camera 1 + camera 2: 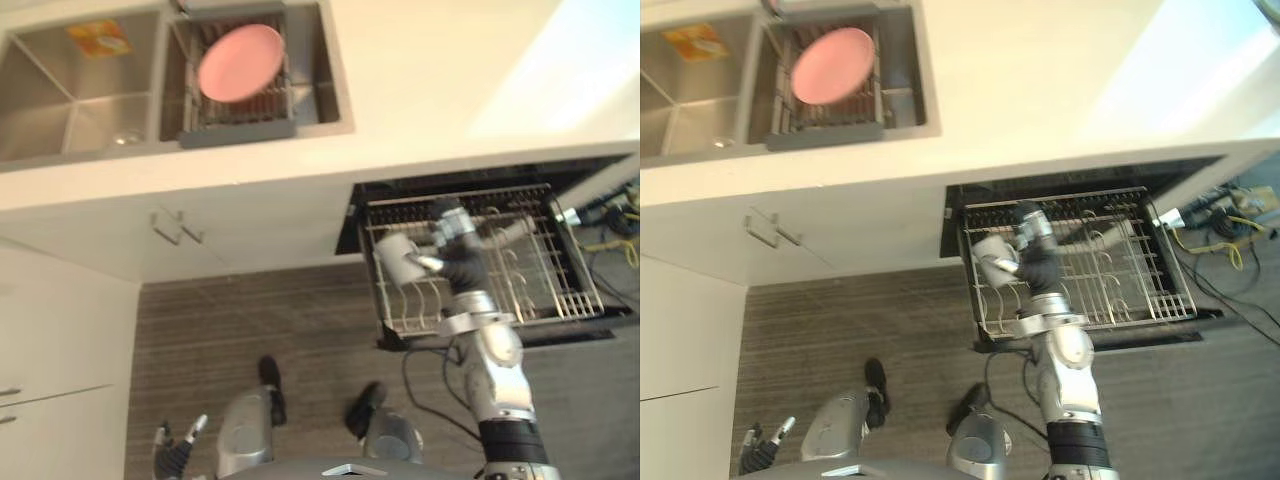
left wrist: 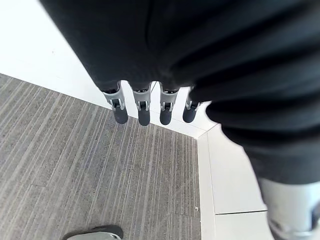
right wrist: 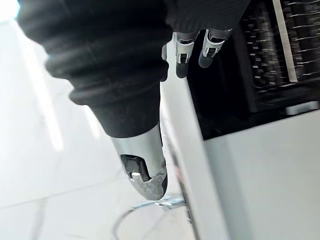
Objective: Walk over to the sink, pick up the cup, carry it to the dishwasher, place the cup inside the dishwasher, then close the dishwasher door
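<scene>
1. Left eye view: the right robot hand [image 1: 455, 252] reaches out over the pulled-out white wire dishwasher rack [image 1: 530, 285]. It is open beside the small white cup [image 1: 398, 258], with the fingers spread. The cup rests in the left part of the rack. The left robot hand [image 1: 172, 452] hangs low at the robot's side, clear of the work.

2. Right eye view: the dishwasher's dark opening lies under a long white tabletop [image 1: 1040, 80]. Set into the tabletop, just left of the dishwasher, is a stainless-steel double sink [image 1: 680, 110]. In one basin a round pink plate [image 1: 833, 65] rests on a grey drain rack [image 1: 825, 135]. An orange-yellow label is stuck to the wall of the other basin. White cabinet doors [image 1: 860, 215] run below, above a grey striped floor [image 1: 840, 320].

3. Left wrist view: the left robot hand's fingers [image 2: 142, 112] hang straight and relaxed, holding nothing, over the floor beside a white cabinet base.

4. Right wrist view: the thumb [image 3: 145, 170] juts out below the dark cover, and the fingertips [image 3: 207, 47] show beside the dark opening and rack wires. The cup is hard to make out here. The pale wall beside the thumb may be the cup or the cabinet front; I cannot tell which.
</scene>
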Available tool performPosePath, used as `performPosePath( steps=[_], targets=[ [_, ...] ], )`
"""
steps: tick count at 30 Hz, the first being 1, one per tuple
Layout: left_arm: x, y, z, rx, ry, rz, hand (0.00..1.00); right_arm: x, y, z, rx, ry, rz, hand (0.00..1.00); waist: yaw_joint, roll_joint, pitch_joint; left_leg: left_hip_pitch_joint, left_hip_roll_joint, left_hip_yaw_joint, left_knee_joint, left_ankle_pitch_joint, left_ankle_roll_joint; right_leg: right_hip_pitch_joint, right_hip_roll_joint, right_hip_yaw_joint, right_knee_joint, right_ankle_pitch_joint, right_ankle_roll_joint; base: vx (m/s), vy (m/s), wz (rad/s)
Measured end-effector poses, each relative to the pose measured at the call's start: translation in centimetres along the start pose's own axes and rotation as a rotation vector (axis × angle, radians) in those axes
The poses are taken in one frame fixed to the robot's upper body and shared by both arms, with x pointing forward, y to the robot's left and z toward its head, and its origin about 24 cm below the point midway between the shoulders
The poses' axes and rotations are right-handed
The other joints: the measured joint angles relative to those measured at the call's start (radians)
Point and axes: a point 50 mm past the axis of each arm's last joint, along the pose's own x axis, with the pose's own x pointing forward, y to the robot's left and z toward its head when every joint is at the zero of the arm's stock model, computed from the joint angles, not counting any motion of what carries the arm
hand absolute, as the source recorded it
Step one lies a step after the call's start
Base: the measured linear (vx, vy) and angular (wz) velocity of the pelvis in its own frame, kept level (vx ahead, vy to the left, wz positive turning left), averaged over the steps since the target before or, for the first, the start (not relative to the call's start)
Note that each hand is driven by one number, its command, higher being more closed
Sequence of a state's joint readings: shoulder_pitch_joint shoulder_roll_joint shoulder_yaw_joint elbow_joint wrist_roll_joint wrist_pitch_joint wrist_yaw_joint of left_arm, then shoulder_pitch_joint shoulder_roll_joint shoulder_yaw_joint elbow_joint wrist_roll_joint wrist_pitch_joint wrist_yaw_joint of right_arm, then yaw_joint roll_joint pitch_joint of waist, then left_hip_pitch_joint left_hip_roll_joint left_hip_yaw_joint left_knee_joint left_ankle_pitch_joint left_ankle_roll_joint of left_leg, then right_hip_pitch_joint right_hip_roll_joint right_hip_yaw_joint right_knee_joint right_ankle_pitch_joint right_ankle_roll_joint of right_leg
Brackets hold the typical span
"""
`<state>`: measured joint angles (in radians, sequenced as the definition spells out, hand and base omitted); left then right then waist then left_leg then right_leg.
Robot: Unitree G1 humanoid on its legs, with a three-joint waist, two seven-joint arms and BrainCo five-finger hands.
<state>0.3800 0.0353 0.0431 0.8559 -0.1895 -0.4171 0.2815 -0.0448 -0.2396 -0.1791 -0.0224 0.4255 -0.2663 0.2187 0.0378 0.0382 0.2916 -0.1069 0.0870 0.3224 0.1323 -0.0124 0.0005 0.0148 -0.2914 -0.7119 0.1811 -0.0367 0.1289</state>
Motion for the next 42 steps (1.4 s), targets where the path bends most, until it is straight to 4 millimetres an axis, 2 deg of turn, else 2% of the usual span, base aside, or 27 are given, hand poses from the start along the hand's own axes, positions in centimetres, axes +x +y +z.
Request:
performPosePath(
  steps=[2,4,7,8,9,10,11,12,13,14,15,16,21,25,28,31,34,40,41,42],
  targets=[
    [-0.1,0.6,-0.5,0.024,0.019,0.018,0.0,0.0,0.3,0.1,0.031,-0.031,-0.008,0.0,0.003,-0.022,-0.047,0.063,-0.044,-0.019,-0.128,0.056,-0.004,0.039,-0.002,-0.019,-0.054,0.029,0.012,0.02,0.122,0.32],
    [-0.1,0.8,-0.6,0.041,0.02,0.022,0.0,-0.1,0.9,-0.2,0.063,-0.042,-0.016,0.0,0.006,-0.03,-0.067,0.094,-0.063,-0.021,-0.196,0.088,0.002,0.043,-0.008,-0.021,-0.057,0.036,0.017,-0.05,0.084,0.12],
    [0.1,0.9,-0.4,0.094,0.008,0.003,0.0,-0.3,1.1,-0.4,0.085,-0.038,-0.041,0.0,-0.002,-0.035,-0.077,0.106,-0.096,-0.039,-0.219,0.081,0.011,0.045,-0.042,-0.026,-0.016,0.016,0.003,-0.06,0.085,0.16],
    [0.1,0.9,-0.5,0.107,0.019,-0.001,0.0,-0.7,1.0,-0.2,0.082,-0.04,-0.055,0.0,-0.013,-0.033,-0.078,0.107,-0.11,-0.058,-0.219,0.073,0.024,0.035,-0.054,0.02,0.029,-0.027,-0.044,-0.07,0.113,0.58],
    [0.1,1.0,-0.5,0.126,0.023,-0.01,0.0,-1.8,0.8,0.3,0.076,-0.049,-0.082,0.0,-0.036,-0.033,-0.082,0.107,-0.117,-0.115,-0.218,0.071,0.028,0.01,-0.01,0.168,0.054,-0.118,-0.132,-0.05,0.072,0.94],
    [0.1,1.1,-0.6,0.144,0.025,-0.014,0.0,-2.5,0.6,0.6,0.068,-0.053,-0.111,0.0,-0.057,-0.035,-0.085,0.106,-0.12,-0.15,-0.217,0.072,0.032,0.007,0.029,0.253,0.05,-0.153,-0.169,0.01,0.002,1.6],
    [0.3,1.4,-0.6,0.183,0.024,-0.025,0.0,-3.9,0.0,1.2,0.049,-0.061,-0.168,0.0,-0.095,-0.046,-0.097,0.115,-0.136,-0.214,-0.214,0.075,0.04,0.011,0.098,0.413,0.043,-0.189,-0.181,0.09,-0.051,1.87],
    [0.5,2.0,-0.7,0.232,0.037,-0.029,0.0,-4.9,-0.7,1.8,0.025,-0.064,-0.22,0.0,-0.116,-0.073,-0.106,0.121,-0.155,-0.253,-0.213,0.091,0.054,0.027,0.129,0.514,0.044,-0.198,-0.157,0.15,-0.072,1.64],
    [0.6,2.3,-0.9,0.249,0.055,-0.024,0.0,-5.2,-1.1,1.9,0.013,-0.064,-0.24,0.0,-0.114,-0.086,-0.112,0.126,-0.162,-0.267,-0.212,0.092,0.053,0.038,0.13,0.528,0.043,-0.201,-0.144,0.17,-0.047,0.93],
    [0.6,2.9,-1.4,0.271,0.087,-0.015,0.0,-5.4,-1.6,2.2,0.004,-0.073,-0.271,0.0,-0.095,-0.105,-0.127,0.134,-0.168,-0.272,-0.211,0.102,0.055,0.057,0.13,0.535,0.031,-0.183,-0.114,0.19,-0.042,0.36],
    [0.7,3.2,-1.3,0.28,0.096,-0.018,0.0,-5.1,-1.8,2.5,0.005,-0.09,-0.274,0.0,-0.087,-0.112,-0.131,0.14,-0.169,-0.28,-0.211,0.1,0.054,0.073,0.131,0.535,0.018,-0.159,-0.082,0.14,-0.026,0.25],
    [0.8,3.1,-1.3,0.281,0.096,-0.026,0.0,-4.8,-1.8,2.7,0.002,-0.099,-0.267,0.0,-0.086,-0.12,-0.136,0.143,-0.168,-0.284,-0.211,0.1,0.054,0.078,0.133,0.535,0.016,-0.15,-0.076,0.1,-0.038,0.23],
    [1.3,2.2,-0.5,0.267,0.079,-0.075,0.0,-4.0,-1.8,3.1,0.04,-0.135,-0.272,0.0,-0.076,-0.093,-0.142,0.154,-0.163,-0.287,-0.212,0.101,0.053,0.094,0.139,0.546,0.004,-0.131,-0.063,0.0,-0.025,0.0],
    [1.0,2.0,-1.3,0.281,0.112,-0.108,0.0,-4.7,-2.0,2.4,0.048,-0.075,-0.316,0.0,-0.077,-0.064,-0.15,0.164,-0.157,-0.266,-0.219,0.103,0.049,0.107,0.143,0.573,-0.015,-0.122,-0.048,-0.1,-0.03,-0.2],
    [0.9,1.6,-1.6,0.291,0.129,-0.126,0.0,-5.1,-2.2,2.3,0.04,-0.061,-0.362,0.0,-0.086,-0.055,-0.153,0.16,-0.151,-0.25,-0.219,0.104,0.042,0.106,0.148,0.588,-0.038,-0.129,-0.032,-0.15,-0.025,-0.13],
    [0.7,1.6,-2.0,0.295,0.155,-0.131,0.0,-5.8,-2.6,2.2,0.024,-0.042,-0.417,0.0,-0.096,-0.055,-0.154,0.159,-0.143,-0.239,-0.219,0.106,0.039,0.105,0.156,0.589,-0.037,-0.13,-0.034,-0.15,-0.017,-0.02],
    [0.5,1.3,-2.2,0.288,0.164,-0.141,0.0,-6.3,-3.0,3.0,0.004,-0.064,-0.461,0.0,-0.101,-0.039,-0.164,0.154,-0.135,-0.221,-0.219,0.107,0.037,0.093,0.158,0.597,-0.048,-0.117,-0.054,-0.05,0.012,-0.07],
    [0.6,1.6,-2.3,0.293,0.172,-0.136,0.0,-6.7,-3.2,2.9,0.005,-0.06,-0.508,0.0,-0.104,-0.051,-0.171,0.162,-0.127,-0.162,-0.218,0.108,0.044,0.085,0.165,0.647,-0.053,-0.109,-0.066,0.0,0.004,-0.19],
    [0.6,1.6,-2.3,0.293,0.172,-0.135,0.0,-6.7,-3.2,2.9,0.009,-0.063,-0.511,0.0,-0.103,-0.052,-0.172,0.159,-0.127,-0.15,-0.21,0.101,0.044,0.081,0.164,0.653,-0.048,-0.111,-0.063,0.02,-0.007,-0.23],
    [0.6,1.6,-2.2,0.292,0.168,-0.133,0.0,-6.7,-3.1,2.9,0.017,-0.069,-0.516,0.0,-0.104,-0.055,-0.174,0.116,-0.119,-0.131,-0.128,0.057,0.042,0.058,0.164,0.665,-0.027,-0.118,-0.063,0.02,-0.013,-0.17]
  ],
)
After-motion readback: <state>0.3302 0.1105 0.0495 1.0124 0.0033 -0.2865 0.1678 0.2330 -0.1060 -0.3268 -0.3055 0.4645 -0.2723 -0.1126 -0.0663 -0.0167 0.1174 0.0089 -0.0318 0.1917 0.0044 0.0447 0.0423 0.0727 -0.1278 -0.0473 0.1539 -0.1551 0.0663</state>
